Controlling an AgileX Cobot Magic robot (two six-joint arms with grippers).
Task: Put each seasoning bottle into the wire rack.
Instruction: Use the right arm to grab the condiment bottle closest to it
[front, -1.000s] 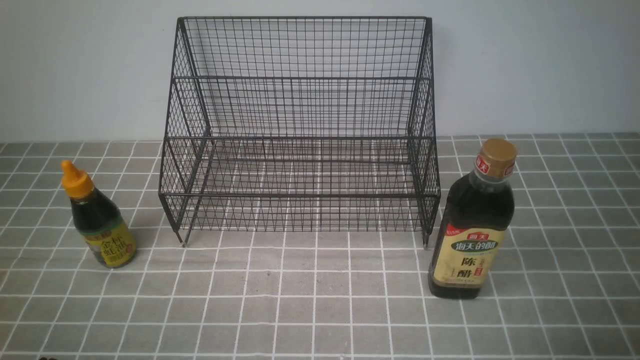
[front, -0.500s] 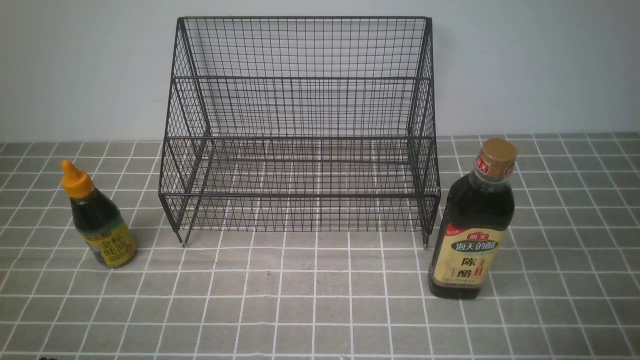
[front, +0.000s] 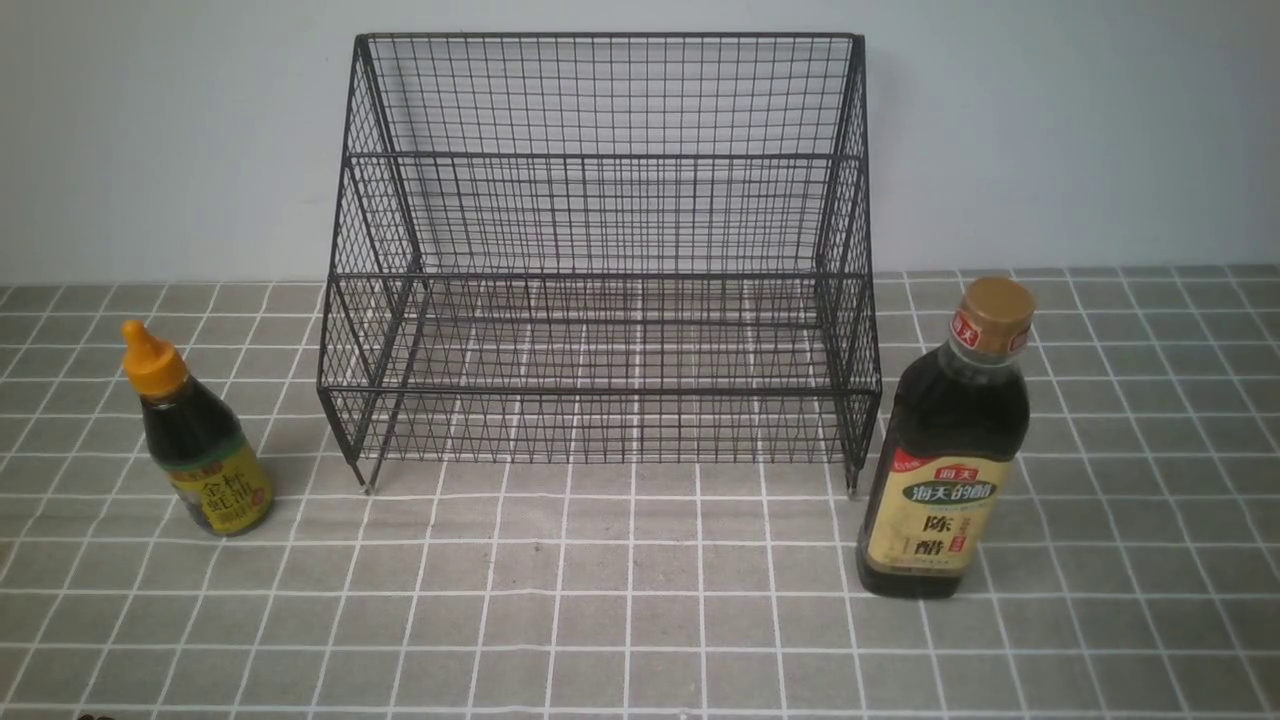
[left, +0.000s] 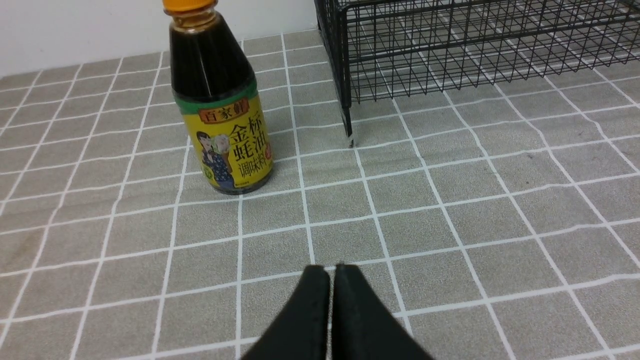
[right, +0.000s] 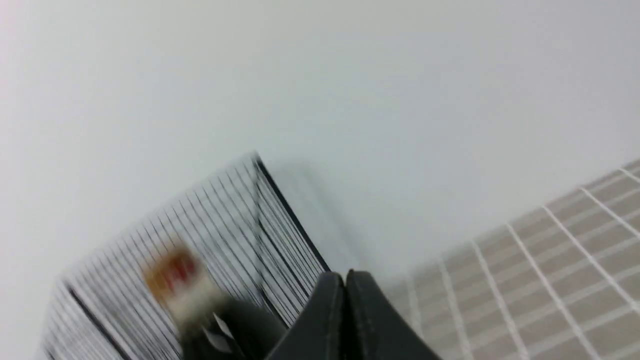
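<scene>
The black wire rack (front: 600, 260) stands empty at the back middle of the table, against the wall. A short seasoning bottle (front: 197, 440) with an orange pointed cap and yellow label stands upright to the rack's left. A tall seasoning bottle (front: 945, 450) with a tan cap and beige label stands upright by the rack's right front leg. Neither arm shows in the front view. My left gripper (left: 331, 270) is shut and empty, low over the cloth, short of the short bottle (left: 217, 100). My right gripper (right: 345, 275) is shut and empty, with the tall bottle (right: 200, 305) and the rack (right: 235, 225) blurred beyond it.
A grey checked cloth (front: 640, 600) with white lines covers the table. A plain pale wall (front: 1080, 130) rises right behind the rack. In the left wrist view the rack's front left leg (left: 348, 127) stands a short way from the short bottle.
</scene>
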